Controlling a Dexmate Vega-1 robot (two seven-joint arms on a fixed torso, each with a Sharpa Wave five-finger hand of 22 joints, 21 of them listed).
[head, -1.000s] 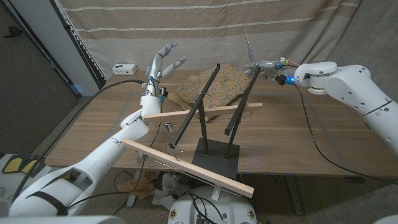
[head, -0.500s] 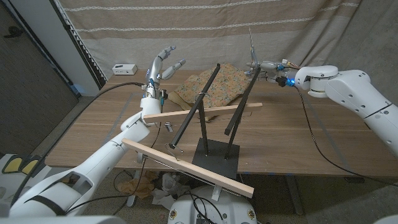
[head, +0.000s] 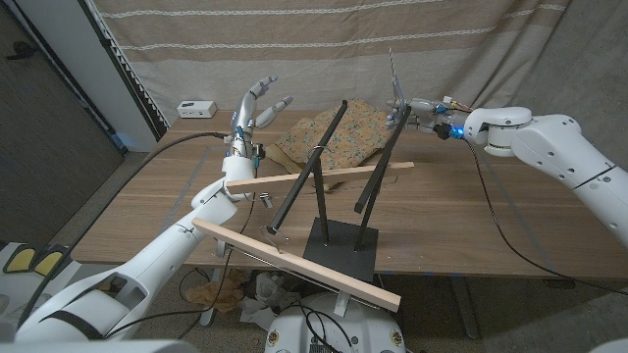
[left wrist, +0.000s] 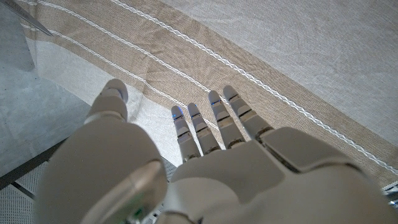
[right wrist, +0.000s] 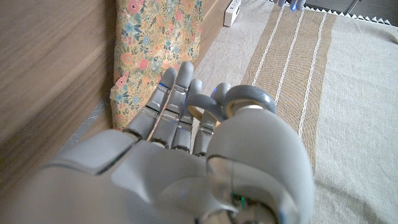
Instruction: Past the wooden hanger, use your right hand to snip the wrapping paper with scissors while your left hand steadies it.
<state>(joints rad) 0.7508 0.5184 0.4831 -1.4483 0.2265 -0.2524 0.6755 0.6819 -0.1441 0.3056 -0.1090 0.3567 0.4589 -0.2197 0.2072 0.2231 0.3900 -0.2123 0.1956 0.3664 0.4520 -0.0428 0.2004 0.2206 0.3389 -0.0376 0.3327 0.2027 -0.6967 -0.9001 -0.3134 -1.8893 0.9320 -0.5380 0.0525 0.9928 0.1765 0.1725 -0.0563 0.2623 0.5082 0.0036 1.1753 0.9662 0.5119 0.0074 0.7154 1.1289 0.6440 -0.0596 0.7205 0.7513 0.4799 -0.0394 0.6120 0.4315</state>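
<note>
Holding the scissors (head: 395, 86) upright, your right robot hand (head: 417, 108) hovers near the floral wrapping paper (head: 339, 135) at the far counter (head: 510, 230). Your left robot hand (head: 257, 104), fingers spread, holds nothing: unsteadied paper may slide, or blades may catch the wooden hanger (head: 324, 176).

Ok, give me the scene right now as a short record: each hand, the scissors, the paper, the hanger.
left hand: raised above the table's far left, fingers spread, holding nothing, apart from the paper
right hand: raised at the far right, gripping the scissors
scissors: blades point up, above the table, not at the paper
wrapping paper: floral sheet lying on the far side of the table, behind the hanger, untouched
wooden hanger: wooden bars on a black stand, near the middle of the table
</note>
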